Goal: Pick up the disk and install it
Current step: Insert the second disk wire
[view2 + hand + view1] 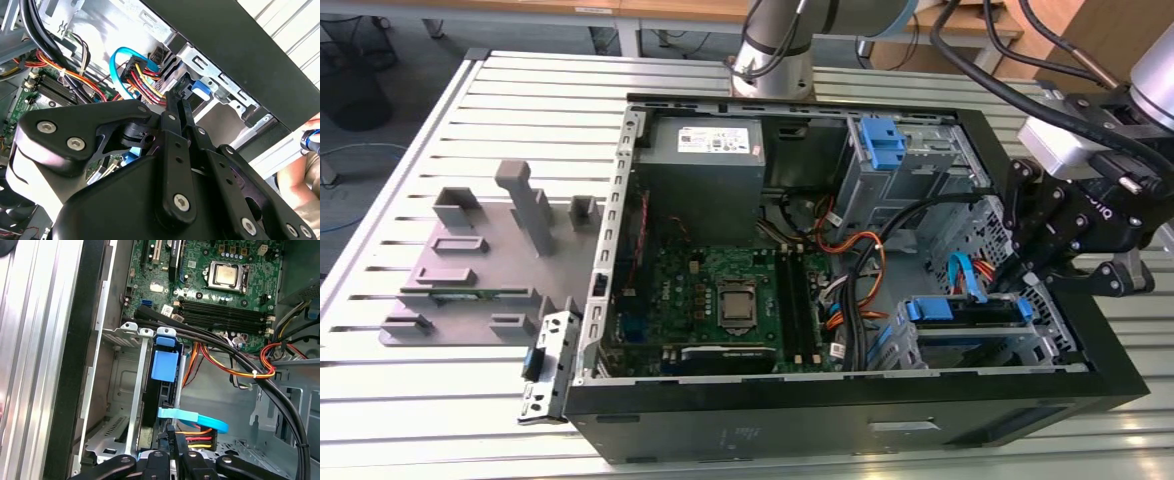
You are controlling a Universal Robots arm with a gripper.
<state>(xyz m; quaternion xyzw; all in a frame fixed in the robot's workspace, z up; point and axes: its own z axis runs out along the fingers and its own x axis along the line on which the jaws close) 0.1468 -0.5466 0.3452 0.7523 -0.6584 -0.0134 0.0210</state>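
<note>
The disk [970,311] lies in the drive cage at the near corner of the open computer case [854,400], on the exterior view's right, its blue rails showing. In the first wrist view the disk [151,405] stands on edge between the cage's metal rails, with a blue tab [164,365] at its end. My gripper [1025,276] reaches down over the case wall to that cage. Its fingers are shut together, with the tips [171,434] at the disk's connector end beside the red and yellow power plug [197,437]. In the second wrist view the gripper [176,96] points into the cage.
A blue data cable [195,418] and black and orange cable bundles [854,290] cross the case near the cage. The motherboard [720,300], a grey power supply [703,150] and an upper blue bay [881,145] fill the case. A grey fixture [480,260] lies at the left. A hand [300,180] is outside the case.
</note>
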